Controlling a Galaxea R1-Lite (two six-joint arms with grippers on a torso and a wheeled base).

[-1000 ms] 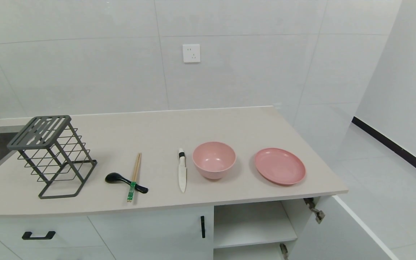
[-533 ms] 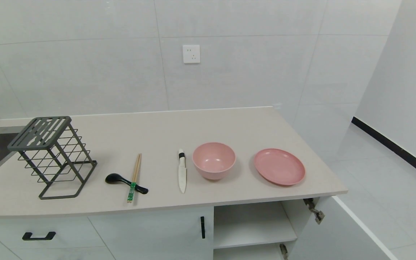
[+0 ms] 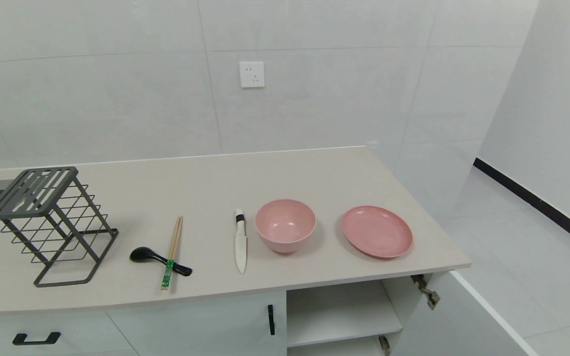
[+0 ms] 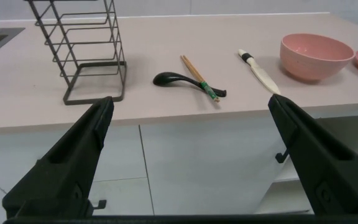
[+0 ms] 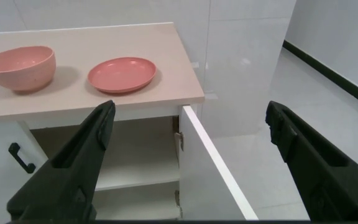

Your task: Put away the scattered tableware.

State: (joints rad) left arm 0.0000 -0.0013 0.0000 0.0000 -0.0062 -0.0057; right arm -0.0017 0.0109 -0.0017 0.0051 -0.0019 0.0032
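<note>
Left gripper [image 4: 190, 106], right gripper [image 5: 189, 111] spread wide, empty. Risk: clipping pink bowl [image 3: 285, 225] while pinching flat knife [image 3: 240, 242] just beside it.

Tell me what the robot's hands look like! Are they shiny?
Not shiny. The left end effector and the right end effector look alike. Each has two plain matte black fingers, long and flat-sided, narrowing towards blunt tips. No cables, stickers or markings show on them.
</note>
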